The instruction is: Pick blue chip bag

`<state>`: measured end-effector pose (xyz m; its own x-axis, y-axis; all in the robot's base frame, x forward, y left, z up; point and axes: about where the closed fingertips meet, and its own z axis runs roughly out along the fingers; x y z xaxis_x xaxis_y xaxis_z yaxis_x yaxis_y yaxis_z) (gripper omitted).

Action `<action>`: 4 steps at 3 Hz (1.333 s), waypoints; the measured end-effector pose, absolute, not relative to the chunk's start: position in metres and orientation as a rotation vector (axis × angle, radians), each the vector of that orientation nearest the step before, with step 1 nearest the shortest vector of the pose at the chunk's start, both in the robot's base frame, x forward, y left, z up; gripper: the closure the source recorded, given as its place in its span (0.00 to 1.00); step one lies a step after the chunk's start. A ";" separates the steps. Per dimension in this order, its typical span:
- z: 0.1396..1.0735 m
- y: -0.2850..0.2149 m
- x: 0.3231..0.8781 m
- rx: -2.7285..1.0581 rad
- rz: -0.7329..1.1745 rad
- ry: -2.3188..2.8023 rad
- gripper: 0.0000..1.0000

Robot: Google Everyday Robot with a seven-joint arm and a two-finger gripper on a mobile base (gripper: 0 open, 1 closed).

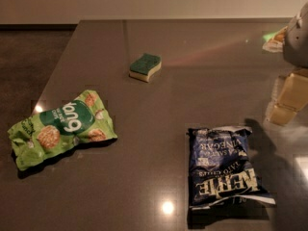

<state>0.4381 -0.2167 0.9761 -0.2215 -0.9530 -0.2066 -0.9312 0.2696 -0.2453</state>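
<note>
The blue chip bag (224, 165) lies flat on the dark table (159, 105), front right of centre. It is dark navy with large white lettering that reads upside down, and a white edge at its near end. My gripper (288, 100) hangs at the right edge of the view, above the table. It is to the upper right of the bag, apart from it and holding nothing that I can see. Its shadow falls on the table just right of the bag.
A bright green snack bag (62, 126) lies at the front left near the table's left edge. A green and yellow sponge (145, 66) sits further back in the middle. A small cream and orange object (273, 37) lies at the far right, partly behind the arm.
</note>
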 end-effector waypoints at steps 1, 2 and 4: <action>0.977 -0.216 0.438 -1.724 -0.099 2.230 0.00; 0.974 -0.207 0.424 -1.734 -0.086 2.215 0.00; 0.935 -0.166 0.384 -1.830 -0.001 2.153 0.00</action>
